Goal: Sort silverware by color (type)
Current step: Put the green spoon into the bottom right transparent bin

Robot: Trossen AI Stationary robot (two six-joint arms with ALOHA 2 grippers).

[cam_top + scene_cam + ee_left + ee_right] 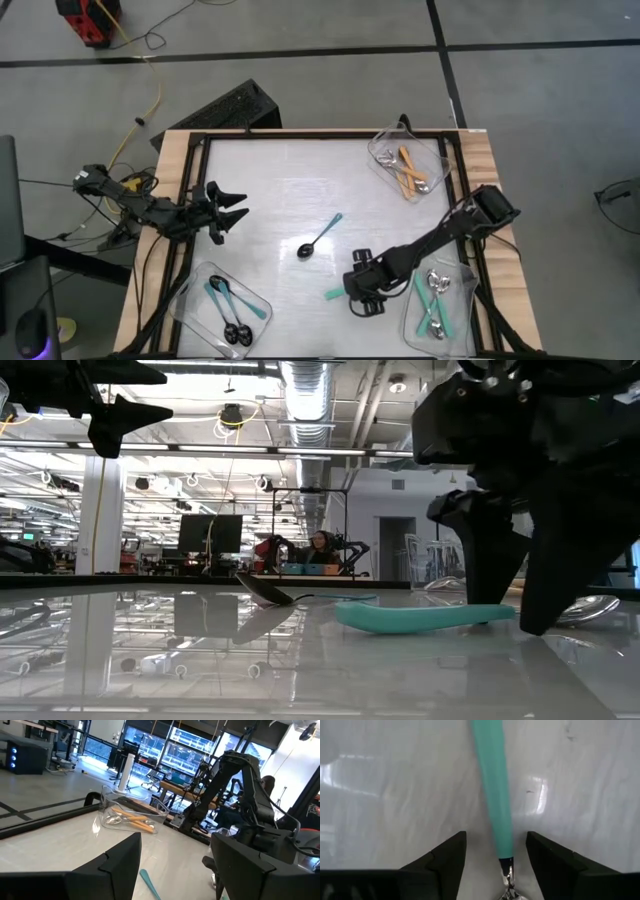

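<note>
The right end effector [365, 298] is down at the counter [290, 190] near five o'clock, its fingers apart on either side of a green spoon [495, 795] lying flat, not gripping it. A blue spoon [320, 237] lies at the centre. The left end effector [233, 211] hovers at nine o'clock, fingers apart, empty.

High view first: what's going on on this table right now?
A two-arm robot is sorting spoons into clear trays. The right gripper is down at the table, fingers open either side of a teal-green spoon lying flat, not yet gripped. The left gripper hovers open above the table's left side. One blue-handled spoon lies loose mid-table. Orange spoons, blue ones and teal-green ones already sit in separate trays.
</note>
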